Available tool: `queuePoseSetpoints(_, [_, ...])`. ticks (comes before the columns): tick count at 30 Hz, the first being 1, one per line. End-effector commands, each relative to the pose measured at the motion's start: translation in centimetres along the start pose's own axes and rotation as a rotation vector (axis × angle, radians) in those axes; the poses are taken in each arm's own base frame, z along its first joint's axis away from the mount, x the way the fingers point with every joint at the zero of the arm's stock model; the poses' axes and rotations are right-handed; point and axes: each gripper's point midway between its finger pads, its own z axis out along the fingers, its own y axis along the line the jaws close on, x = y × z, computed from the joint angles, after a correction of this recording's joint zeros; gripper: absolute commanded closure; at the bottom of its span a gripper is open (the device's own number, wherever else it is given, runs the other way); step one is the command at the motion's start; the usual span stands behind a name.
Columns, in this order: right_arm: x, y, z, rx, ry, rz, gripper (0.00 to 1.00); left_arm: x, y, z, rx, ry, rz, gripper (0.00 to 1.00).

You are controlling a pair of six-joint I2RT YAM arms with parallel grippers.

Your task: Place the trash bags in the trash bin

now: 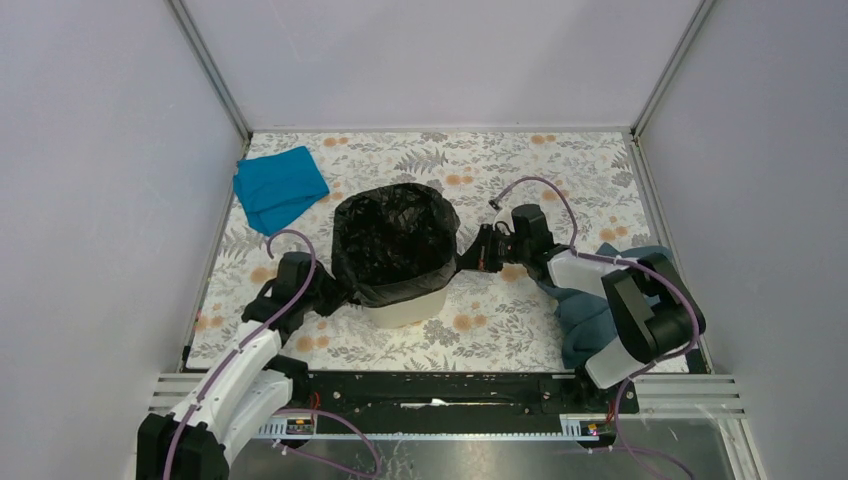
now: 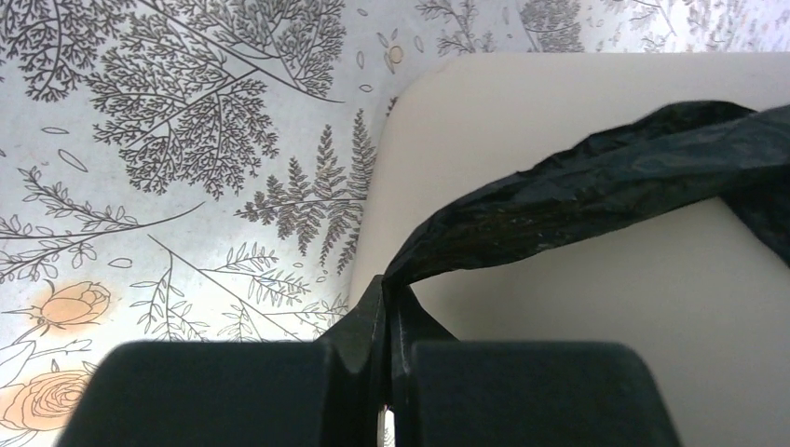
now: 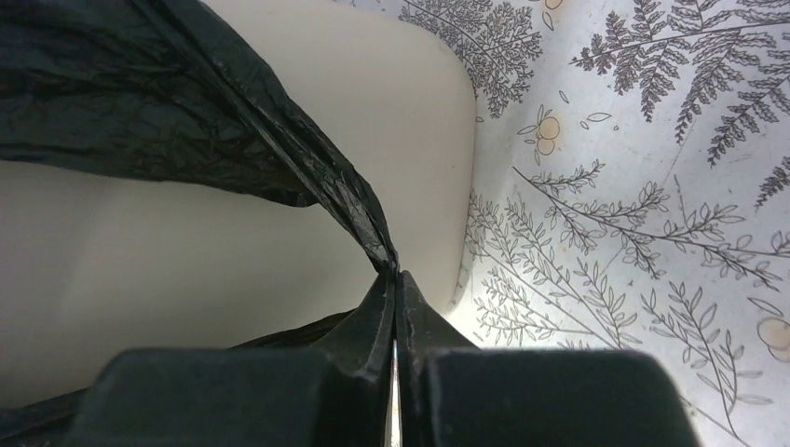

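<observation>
The glossy black trash bag (image 1: pixel 392 240) lines the cream trash bin (image 1: pixel 408 310), its edge folded down over the rim. My left gripper (image 1: pixel 335 296) sits at the bin's near-left side, shut on a stretched strip of the bag (image 2: pixel 559 200) beside the bin wall (image 2: pixel 559 317). My right gripper (image 1: pixel 474 258) is at the bin's right side, shut on another pulled corner of the bag (image 3: pixel 307 177) next to the bin wall (image 3: pixel 186 270). In both wrist views the jaws meet with thin plastic pinched at the tips (image 2: pixel 389 279) (image 3: pixel 395 276).
A bright blue cloth (image 1: pixel 280 186) lies at the back left of the floral table (image 1: pixel 520 330). A dark blue-grey cloth (image 1: pixel 585 312) lies under the right arm at the near right. White walls enclose the table on three sides.
</observation>
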Motion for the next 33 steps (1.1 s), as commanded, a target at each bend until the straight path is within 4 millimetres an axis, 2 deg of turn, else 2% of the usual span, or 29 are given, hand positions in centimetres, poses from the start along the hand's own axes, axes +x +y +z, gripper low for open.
queuePoseSetpoints(1, [-0.7, 0.4, 1.2, -0.086, -0.043, -0.011, 1.00, 0.2, 1.0, 0.9, -0.042, 0.005, -0.053, 1.00])
queuePoseSetpoints(6, [-0.3, 0.1, 1.7, -0.104, -0.035, 0.025, 1.00, 0.9, 1.7, 1.4, -0.069, 0.036, -0.067, 1.00])
queuePoseSetpoints(12, [0.2, -0.7, 1.5, -0.061, -0.032, 0.021, 0.99, 0.0, 1.9, -0.2, -0.089, -0.032, -0.100, 1.00])
queuePoseSetpoints(18, [1.4, -2.6, 2.6, -0.028, 0.007, 0.093, 0.96, 1.2, 2.7, 0.5, -0.100, 0.018, -0.131, 0.98])
queuePoseSetpoints(22, [0.8, -1.9, 1.9, -0.019, -0.018, 0.070, 0.90, 0.7, 3.0, -0.6, -0.164, 0.002, -0.131, 0.97])
queuePoseSetpoints(24, [0.2, -1.4, 1.4, 0.001, -0.030, 0.038, 0.85, -0.2, 2.4, -1.9, -0.168, -0.032, -0.143, 0.87])
queuePoseSetpoints(28, [-1.0, -0.6, -0.1, 0.062, -0.038, -0.027, 0.62, -2.5, 0.3, -5.8, -0.154, -0.122, -0.159, 0.40])
queuePoseSetpoints(29, [-1.5, -0.3, -0.5, 0.081, -0.048, -0.051, 0.54, -3.2, 0.0, -7.0, -0.159, -0.157, -0.160, 0.32])
queuePoseSetpoints(33, [-3.1, 0.2, -2.3, 0.169, -0.092, -0.124, 0.37, -6.4, -0.7, -12.4, -0.180, -0.333, -0.155, 0.08])
